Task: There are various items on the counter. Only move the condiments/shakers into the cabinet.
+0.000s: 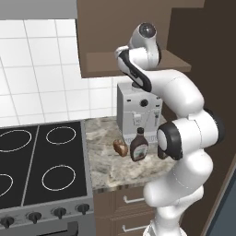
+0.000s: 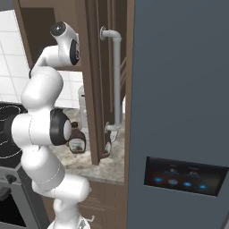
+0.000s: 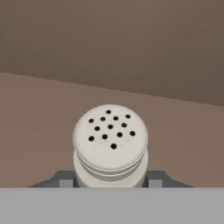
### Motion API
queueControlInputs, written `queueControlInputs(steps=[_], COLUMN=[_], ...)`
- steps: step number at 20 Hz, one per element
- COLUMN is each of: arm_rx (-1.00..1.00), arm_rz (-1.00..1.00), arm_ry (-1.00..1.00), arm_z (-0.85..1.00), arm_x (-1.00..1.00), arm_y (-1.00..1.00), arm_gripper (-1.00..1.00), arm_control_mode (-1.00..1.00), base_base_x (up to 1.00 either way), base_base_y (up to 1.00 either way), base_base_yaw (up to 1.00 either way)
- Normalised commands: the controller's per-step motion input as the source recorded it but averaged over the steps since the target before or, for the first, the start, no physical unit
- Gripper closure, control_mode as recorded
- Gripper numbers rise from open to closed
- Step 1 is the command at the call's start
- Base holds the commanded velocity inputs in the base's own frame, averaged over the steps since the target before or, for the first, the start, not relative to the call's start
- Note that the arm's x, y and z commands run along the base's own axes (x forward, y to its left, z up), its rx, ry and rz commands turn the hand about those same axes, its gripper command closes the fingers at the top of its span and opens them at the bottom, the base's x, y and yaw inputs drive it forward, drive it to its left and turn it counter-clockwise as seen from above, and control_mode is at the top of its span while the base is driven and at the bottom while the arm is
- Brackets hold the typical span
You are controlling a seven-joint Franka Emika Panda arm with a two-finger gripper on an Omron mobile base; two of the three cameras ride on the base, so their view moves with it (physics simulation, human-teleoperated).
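Hand view: a small whitish cylindrical shaker (image 3: 110,142) with a perforated top is clamped between the gripper (image 3: 110,178) fingers, above the brown wooden cabinet shelf (image 3: 43,127).
Releasing before it sits flat could tip it; a dark brown squeeze bottle (image 1: 139,144) waits on the speckled stone counter (image 1: 103,161).

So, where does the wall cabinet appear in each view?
Left base view: cabinet top centre, above the coffee machine.
Right base view: upper left, dark interior.
Hand view: shelf and back wall behind the shaker.
Shared landmark: brown bottle, in both base views.
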Motion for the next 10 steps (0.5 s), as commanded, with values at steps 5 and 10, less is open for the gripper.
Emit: queueControlInputs(steps=[5,10], arm_rx=[-0.04,0.00], arm_rz=[0.00,0.00], arm_ry=[0.00,0.00], arm_z=[-0.08,0.00], arm_x=[0.06,0.00], arm_y=[0.00,0.00], arm_gripper=[-1.00,-1.00], arm_control_mode=[-1.00,-1.00], base_base_x=[0.00,0.00], base_base_y=[0.00,0.00], base_base_yaw=[0.00,0.00])
